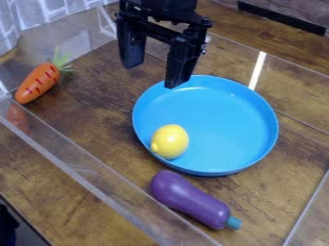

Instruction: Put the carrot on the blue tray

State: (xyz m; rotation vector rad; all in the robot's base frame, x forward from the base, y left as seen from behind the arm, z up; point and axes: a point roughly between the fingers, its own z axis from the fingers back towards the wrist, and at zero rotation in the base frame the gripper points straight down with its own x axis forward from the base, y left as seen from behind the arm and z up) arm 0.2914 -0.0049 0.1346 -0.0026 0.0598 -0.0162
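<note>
The carrot is orange with dark grooves and a green top, lying on the wooden table at the far left. The round blue tray sits in the middle right with a yellow lemon inside it near its left rim. My gripper hangs over the tray's upper left edge, pointing down, its two black fingers spread open with nothing between them. It is well to the right of the carrot and apart from it.
A purple eggplant with a teal stem lies in front of the tray. Clear plastic walls border the wooden table on the left and front. The tray's right half is bare.
</note>
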